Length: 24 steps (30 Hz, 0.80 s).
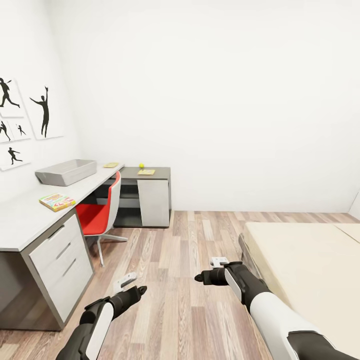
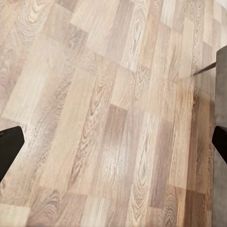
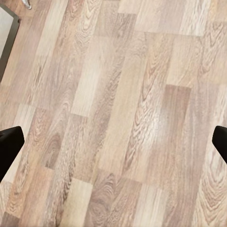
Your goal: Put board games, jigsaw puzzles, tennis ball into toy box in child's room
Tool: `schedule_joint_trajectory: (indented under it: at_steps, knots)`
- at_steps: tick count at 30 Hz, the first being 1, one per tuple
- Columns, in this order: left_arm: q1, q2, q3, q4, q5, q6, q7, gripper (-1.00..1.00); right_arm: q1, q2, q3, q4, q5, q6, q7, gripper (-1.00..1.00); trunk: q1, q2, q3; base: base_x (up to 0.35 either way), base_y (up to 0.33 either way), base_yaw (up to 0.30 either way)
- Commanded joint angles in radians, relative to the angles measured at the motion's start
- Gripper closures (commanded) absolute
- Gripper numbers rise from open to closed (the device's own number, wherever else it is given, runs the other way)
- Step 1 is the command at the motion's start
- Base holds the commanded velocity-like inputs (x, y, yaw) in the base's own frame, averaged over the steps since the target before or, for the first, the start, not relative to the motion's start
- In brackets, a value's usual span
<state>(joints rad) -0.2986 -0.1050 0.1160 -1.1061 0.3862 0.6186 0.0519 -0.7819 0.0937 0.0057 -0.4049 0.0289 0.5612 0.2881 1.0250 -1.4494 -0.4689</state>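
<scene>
The pale grey toy box point(image 1: 65, 171) stands on the light grey table point(image 1: 25, 220) along the left wall. A flat colourful board game point(image 1: 57, 202) lies on the table nearer to me. Two thin yellowish jigsaw puzzles point(image 1: 111, 165) point(image 1: 146, 172) and the small yellow-green tennis ball point(image 1: 141, 165) rest at the table's far end and on its dark wing. The beige bed point(image 1: 305, 270) is at the right. My left gripper point(image 1: 141, 289) point(image 2: 113, 144) and right gripper point(image 1: 199, 276) point(image 3: 113, 144) hang low over the wood floor, both open and holding nothing, far from the toys.
A red swivel chair point(image 1: 99, 210) is tucked against the table. White drawers point(image 1: 62, 262) face the open wood floor point(image 1: 175, 280) between table and bed. Framed silhouette pictures point(image 1: 44, 111) hang on the left wall. A dark grey panel edge point(image 2: 220, 94) is near the left gripper.
</scene>
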Motion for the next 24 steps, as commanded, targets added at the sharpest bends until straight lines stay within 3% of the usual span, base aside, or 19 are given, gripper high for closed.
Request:
schedule_joint_trajectory:
  at_steps: [1, 24]
  knots:
    - [-0.001, -0.001, 0.002, -0.001, 0.011, 0.006, 0.006, -1.0, 0.0, 0.0, 0.0, -0.002, 0.003, 0.005, 0.003, -1.0, 0.0, -0.001, -0.001, 0.0, 0.0, -0.076]
    - [-0.001, -0.001, 0.002, 0.0, 0.008, 0.004, 0.006, -1.0, 0.0, 0.0, 0.0, -0.002, 0.003, 0.005, 0.003, -1.0, 0.0, -0.001, -0.001, 0.0, 0.0, -0.041]
